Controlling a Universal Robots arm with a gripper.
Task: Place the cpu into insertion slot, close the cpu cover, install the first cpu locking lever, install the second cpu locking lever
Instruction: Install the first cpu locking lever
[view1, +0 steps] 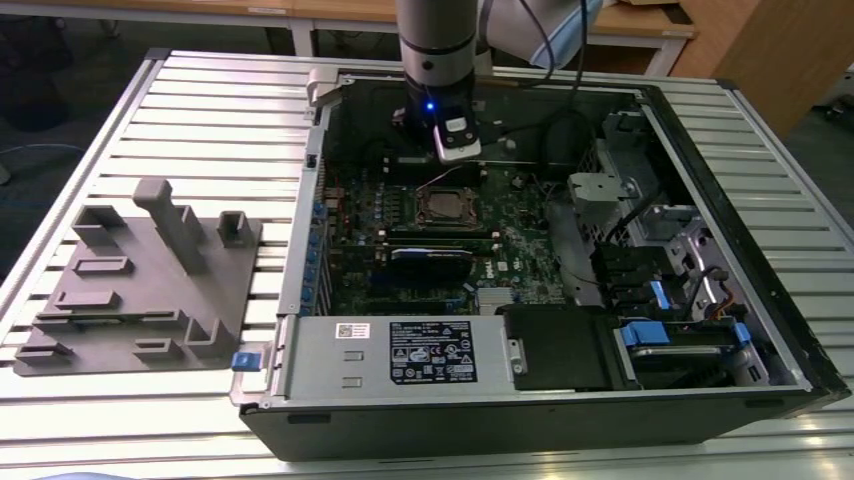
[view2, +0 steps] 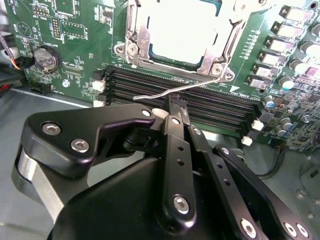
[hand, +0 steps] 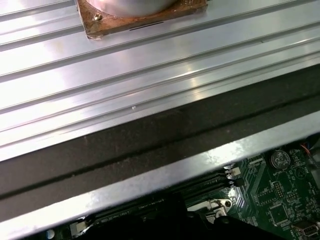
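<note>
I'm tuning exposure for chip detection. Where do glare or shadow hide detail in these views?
Second wrist view: glare washes the cpu top nearly white; the cpu cover glints. First wrist view: bright streaks along the slatted table, the case wall a dark band. Exterior view: dim around the insertion slot.

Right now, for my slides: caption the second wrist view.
Shut end effector at a locking lever, cpu seated beneath its closed cover.
</note>
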